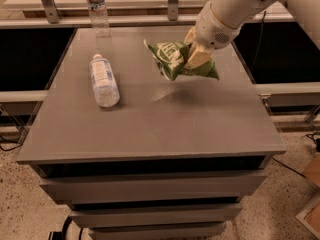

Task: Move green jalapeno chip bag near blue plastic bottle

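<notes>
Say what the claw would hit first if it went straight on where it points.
Probably the table top under the chip bag it holds; the claw points steeply down, short of the lying bottle, though depth is unclear.

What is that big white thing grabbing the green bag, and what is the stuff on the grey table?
The white thing is a robot's arm. At its end is the gripper, a hand with two fingers. It is pinching the green jalapeno chip bag and holding it up above the table. The picture comes from one camera looking down on the table. Toward the picture's left lies the blue plastic bottle, a clear water bottle with a pale label, on its side. Another bottle stands upright at the back. The robot's job is to put the bag near the lying bottle.
</notes>
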`<control>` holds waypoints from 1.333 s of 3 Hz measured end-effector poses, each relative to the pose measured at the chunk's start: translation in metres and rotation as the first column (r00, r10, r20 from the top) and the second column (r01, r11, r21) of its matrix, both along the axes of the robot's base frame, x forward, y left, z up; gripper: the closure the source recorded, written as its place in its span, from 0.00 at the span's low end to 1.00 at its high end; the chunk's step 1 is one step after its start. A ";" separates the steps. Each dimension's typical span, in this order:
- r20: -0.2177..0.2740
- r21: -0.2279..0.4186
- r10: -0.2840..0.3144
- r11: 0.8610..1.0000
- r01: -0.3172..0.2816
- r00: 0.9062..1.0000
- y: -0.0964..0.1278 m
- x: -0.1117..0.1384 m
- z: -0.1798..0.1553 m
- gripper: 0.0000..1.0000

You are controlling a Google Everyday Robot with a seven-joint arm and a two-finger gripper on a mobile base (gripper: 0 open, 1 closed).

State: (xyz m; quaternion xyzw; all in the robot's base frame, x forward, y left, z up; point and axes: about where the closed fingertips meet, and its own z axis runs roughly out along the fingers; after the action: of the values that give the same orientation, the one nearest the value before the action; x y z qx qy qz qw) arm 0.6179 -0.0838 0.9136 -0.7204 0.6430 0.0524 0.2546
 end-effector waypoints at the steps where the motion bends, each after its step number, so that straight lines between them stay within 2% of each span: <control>1: -0.007 0.006 0.015 1.000 -0.015 1.000 0.025 0.013 -0.008 1.00; 2: -0.013 0.016 0.039 0.999 -0.039 0.999 0.053 0.018 -0.014 0.82; 4: -0.017 0.021 0.026 0.999 -0.026 1.000 0.088 0.026 -0.026 0.35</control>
State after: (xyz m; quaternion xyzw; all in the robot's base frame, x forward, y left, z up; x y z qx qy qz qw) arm 0.6435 0.0046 0.8880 -0.7255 0.6352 0.0689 0.2557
